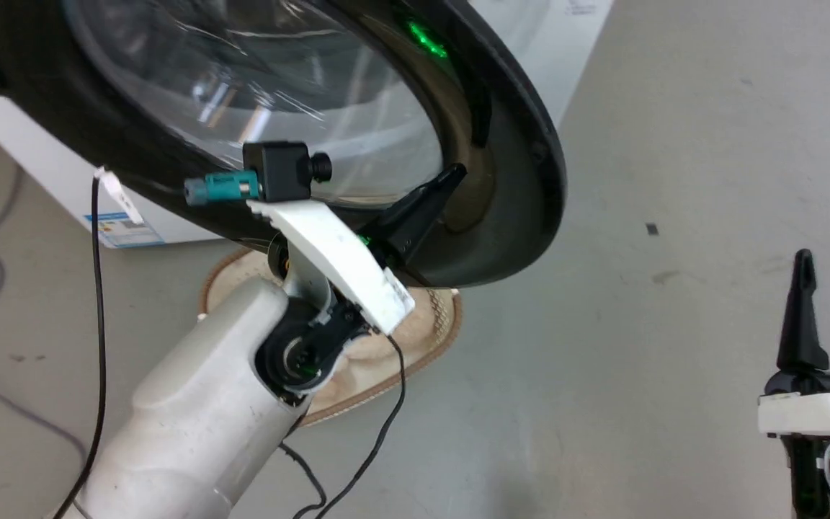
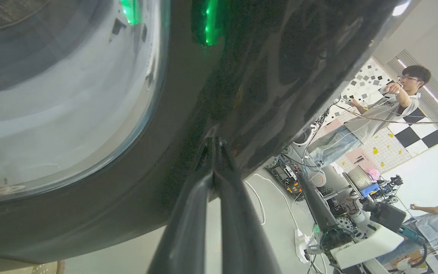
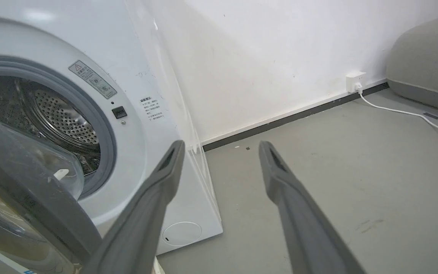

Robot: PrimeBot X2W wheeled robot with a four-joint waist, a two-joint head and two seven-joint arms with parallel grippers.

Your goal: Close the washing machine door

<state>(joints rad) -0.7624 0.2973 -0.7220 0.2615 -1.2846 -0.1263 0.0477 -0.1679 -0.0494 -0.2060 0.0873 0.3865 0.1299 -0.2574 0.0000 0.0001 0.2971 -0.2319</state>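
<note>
The white washing machine [image 3: 154, 125] stands against a wall [image 3: 280, 57], its steel drum [image 3: 59, 118] uncovered. The washing machine door [image 1: 523, 166] stands open, angled out from the front over the grey floor [image 1: 674, 144]. The left gripper [image 2: 215, 141] has its two fingers pressed together, holding nothing, with the tips against the door's glossy black rim beside the glass. The right gripper [image 1: 829, 263] is spread wide and empty, well apart from the door.
</note>
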